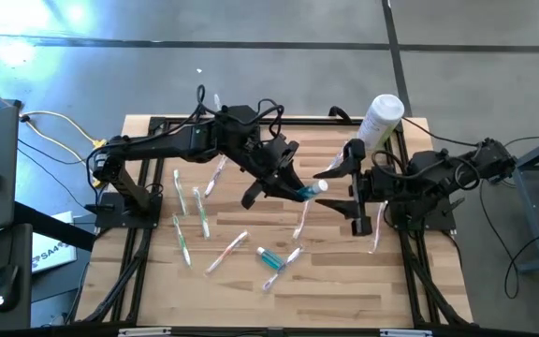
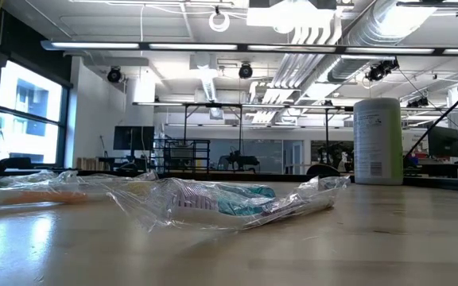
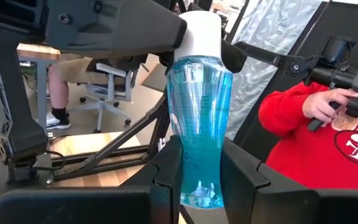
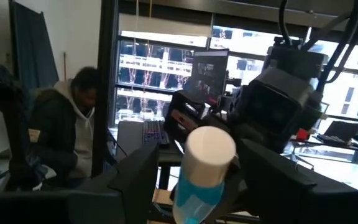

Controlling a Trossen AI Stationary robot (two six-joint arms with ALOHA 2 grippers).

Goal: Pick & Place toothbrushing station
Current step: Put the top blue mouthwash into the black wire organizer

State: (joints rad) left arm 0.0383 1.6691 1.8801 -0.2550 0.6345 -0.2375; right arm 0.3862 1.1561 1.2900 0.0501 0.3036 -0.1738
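Toothbrushing station is not identifiable in any view. On the wooden table (image 1: 344,300) a tall white container (image 1: 380,120) is stood near the right arm. Above centre, a blue bottle (image 3: 201,124) is pinched by the left gripper (image 1: 293,190); its white cap (image 4: 210,149) is straddled by the right gripper (image 4: 197,168), fingers spread. Wrapped toothbrushes (image 1: 225,251) are scattered below.

The pale planked wooden bench (image 1: 344,290) looks smooth and faintly glossy. The clear blue plastic bottle (image 3: 199,124) with matt white cap is shiny; crinkled transparent plastic wrappers (image 2: 213,202) glint.
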